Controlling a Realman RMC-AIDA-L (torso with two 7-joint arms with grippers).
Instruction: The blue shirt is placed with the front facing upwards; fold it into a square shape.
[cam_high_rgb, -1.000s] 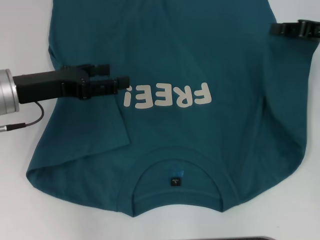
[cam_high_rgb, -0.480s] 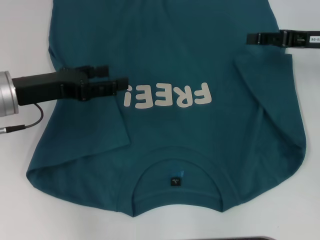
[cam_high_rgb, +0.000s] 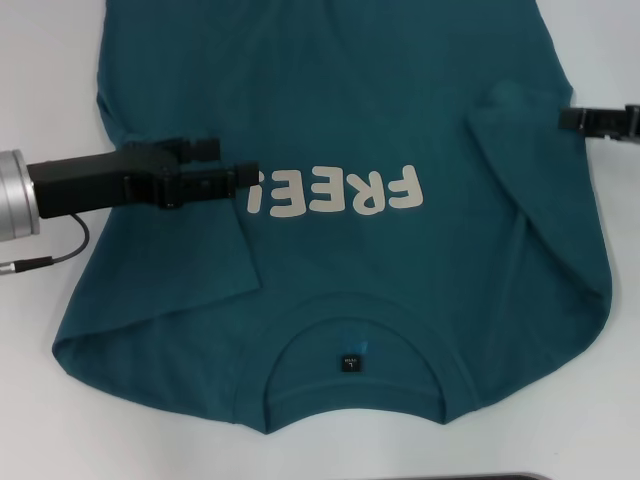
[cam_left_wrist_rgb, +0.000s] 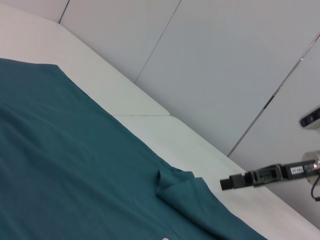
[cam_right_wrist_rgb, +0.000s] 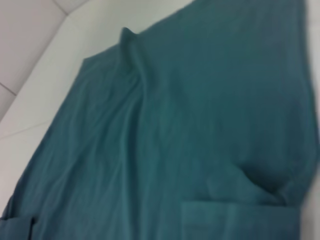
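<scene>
Teal cotton: the blue shirt (cam_high_rgb: 400, 120) lies front up on the white table (cam_high_rgb: 40, 60), collar at the near edge, hem running out of the head view at the far side.
Lettering: off-white "FREE!" (cam_high_rgb: 335, 193) across the chest, upside down in the head view.
Neck label: a small black tag (cam_high_rgb: 350, 364) inside the ribbed round collar (cam_high_rgb: 355, 330); its print is too small to read.
Sleeves: both are folded inward over the body; the one on the robot's left makes a flat flap with a straight diagonal edge (cam_high_rgb: 170, 270), the one on the right a wrinkled flap whose far corner stands up in a small peak (cam_left_wrist_rgb: 172, 182).
Left gripper: the left gripper (cam_high_rgb: 232, 165) reaches in well above the folded left sleeve, its black fingers wide open by the "!" of the lettering; they pinch no cloth.
Right gripper: the right gripper (cam_high_rgb: 566, 118) sits at the shirt's right edge, just beside the folded sleeve's peak, over the table; its fingers' gap cannot be made out.
Containers: none hold anything.
</scene>
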